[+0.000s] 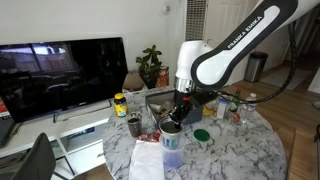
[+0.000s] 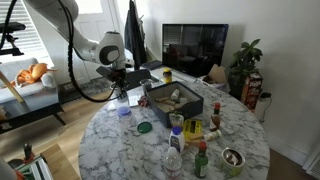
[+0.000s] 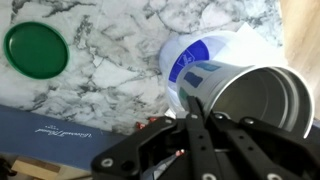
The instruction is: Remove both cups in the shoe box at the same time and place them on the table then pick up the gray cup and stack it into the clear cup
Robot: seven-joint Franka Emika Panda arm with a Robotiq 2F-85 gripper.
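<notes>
White arm (image 1: 232, 52) arched, pincer (image 1: 178, 112) apparently downward

Both exterior views stand back, slightly above the round marble surface (image 1: 250, 150) (image 2: 110, 150), facing it from different sides; each also takes in the television (image 1: 60, 70) (image 2: 195, 48). The wrist view looks steeply down at that surface from close by, fingers (image 3: 200, 135) at bottom centre.

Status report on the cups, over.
Pincer shut on gray cup's rim, clear cup beneath. Both out of shoe box, over table. Green lid nearby, not blocking.
</notes>
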